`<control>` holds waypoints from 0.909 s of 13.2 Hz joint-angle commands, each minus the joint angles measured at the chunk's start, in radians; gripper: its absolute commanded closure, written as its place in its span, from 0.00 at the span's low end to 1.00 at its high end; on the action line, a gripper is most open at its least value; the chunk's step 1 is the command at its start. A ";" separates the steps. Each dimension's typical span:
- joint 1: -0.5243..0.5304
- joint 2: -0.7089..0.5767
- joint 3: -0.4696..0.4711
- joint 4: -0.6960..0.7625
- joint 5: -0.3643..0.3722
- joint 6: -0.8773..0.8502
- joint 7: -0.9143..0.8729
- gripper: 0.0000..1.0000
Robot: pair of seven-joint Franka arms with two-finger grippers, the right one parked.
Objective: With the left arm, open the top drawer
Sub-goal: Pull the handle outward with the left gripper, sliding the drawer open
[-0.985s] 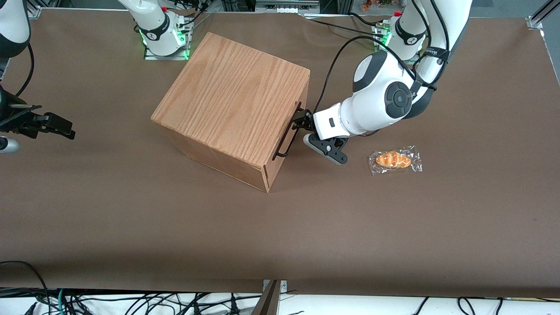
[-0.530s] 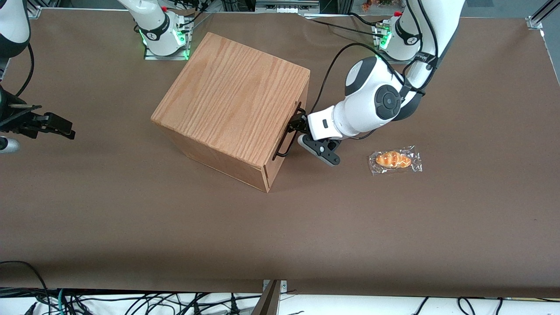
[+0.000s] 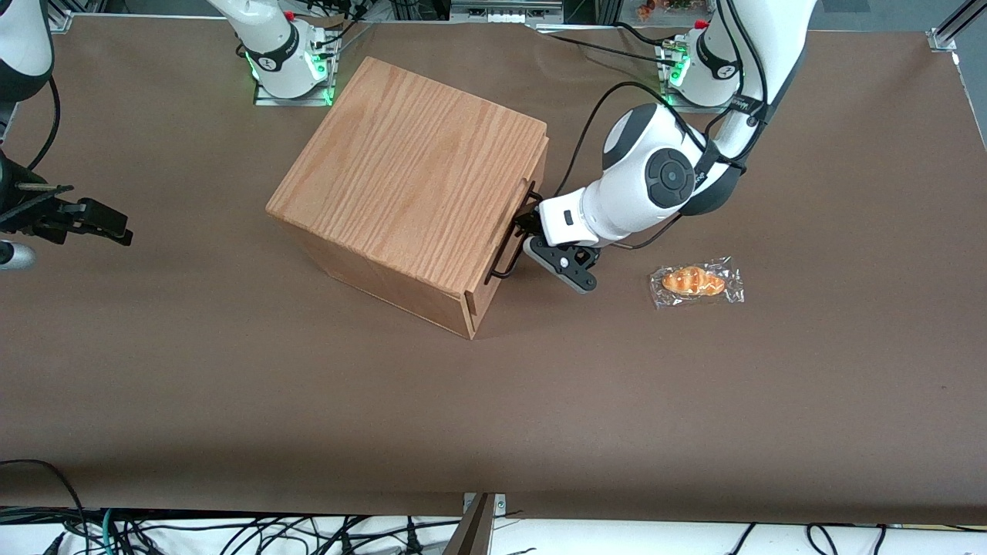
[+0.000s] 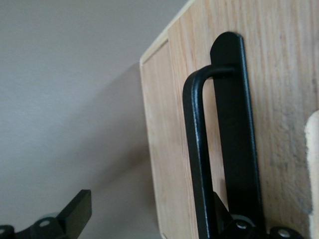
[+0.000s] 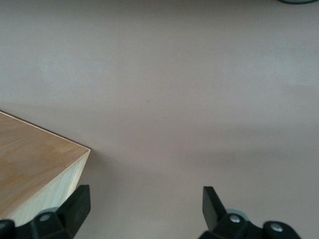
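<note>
The claw (image 3: 529, 225) is sitting at the top drawer's (image 3: 515, 231) black wire handle (image 4: 197, 149), fingers spread apart around it, drawer front barely protruding from the cabinet (image 3: 409, 185).

Left arm (image 3: 655, 181) — I log it bent at the elbow, white forearm reaching down and sideways toward the parked arm's end of the table, wrist held low. Gripper (image 3: 529, 223) — pointed mostly down at the top drawer's handle (image 3: 510, 239), one black finger (image 4: 234, 129) lying along the bar; I cannot judge the gap between the fingers.
</note>
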 commanded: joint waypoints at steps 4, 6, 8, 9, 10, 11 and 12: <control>0.021 -0.020 0.093 -0.023 0.075 -0.022 0.025 0.00; 0.032 -0.020 0.118 -0.023 0.075 -0.023 0.041 0.00; 0.035 -0.025 0.146 -0.023 0.075 -0.037 0.042 0.00; 0.041 -0.027 0.155 -0.023 0.075 -0.039 0.042 0.00; 0.044 -0.028 0.162 -0.023 0.075 -0.039 0.044 0.00; 0.049 -0.030 0.172 -0.021 0.075 -0.039 0.054 0.00; 0.050 -0.033 0.179 -0.021 0.075 -0.039 0.071 0.00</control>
